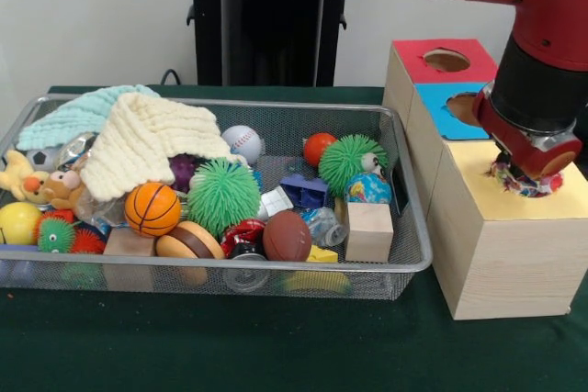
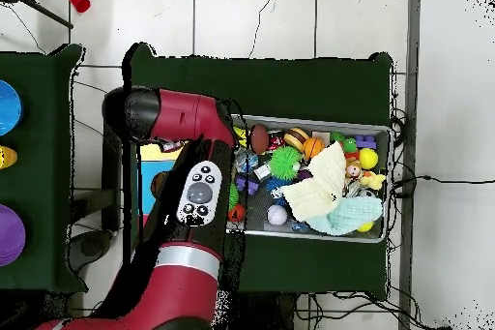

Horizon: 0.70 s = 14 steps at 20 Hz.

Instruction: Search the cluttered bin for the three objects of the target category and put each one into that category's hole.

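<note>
The gripper (image 1: pixel 525 170) stood over the yellow-surround hole (image 1: pixel 525 179) of the largest box (image 1: pixel 510 245), at about three o'clock from the bin (image 1: pixel 409 254) in the front view. A spotted bundle (image 1: pixel 511 180) sat in the hole mouth directly beneath the gripper, its bright print showing at seven o'clock and four o'clock of the gripper's lower end. The fingers were hidden behind the red wrist, so whether the jaws were wide, narrow or closed on the bundle could not be told; bundle and gripper looked to be touching or very nearly so.

Behind the largest box, at twelve o'clock, stood the blue-surround box (image 1: pixel 446 117) and beyond it the red-surround box (image 1: pixel 413 66). In the bin lay a cream cloth (image 1: pixel 147 144) over a mint cloth (image 1: pixel 73 117), with a small basketball (image 1: pixel 152 208), a green spiky ball (image 1: pixel 223 195), a baseball (image 1: pixel 242 142), a brown football (image 1: pixel 287 236), a globe ball (image 1: pixel 367 188) and a wood block (image 1: pixel 369 231).

In the overhead view the arm (image 2: pixel 179 210) covered the boxes at nine o'clock from the bin (image 2: pixel 382 133), hiding the gripper and the bundle.
</note>
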Each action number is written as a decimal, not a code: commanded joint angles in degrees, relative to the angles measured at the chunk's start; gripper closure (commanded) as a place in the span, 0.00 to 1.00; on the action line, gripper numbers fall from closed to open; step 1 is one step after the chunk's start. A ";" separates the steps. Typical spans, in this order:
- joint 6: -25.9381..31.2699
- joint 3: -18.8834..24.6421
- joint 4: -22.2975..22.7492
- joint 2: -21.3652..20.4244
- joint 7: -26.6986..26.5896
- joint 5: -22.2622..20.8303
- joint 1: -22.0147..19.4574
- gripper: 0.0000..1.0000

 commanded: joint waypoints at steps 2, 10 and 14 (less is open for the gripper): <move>-21.77 2.54 5.76 9.46 0.84 -6.43 -6.18 1.00; -30.78 4.38 5.76 12.44 0.56 -7.48 -7.59 1.00; -30.46 4.51 5.86 12.03 0.87 -7.87 -7.44 1.00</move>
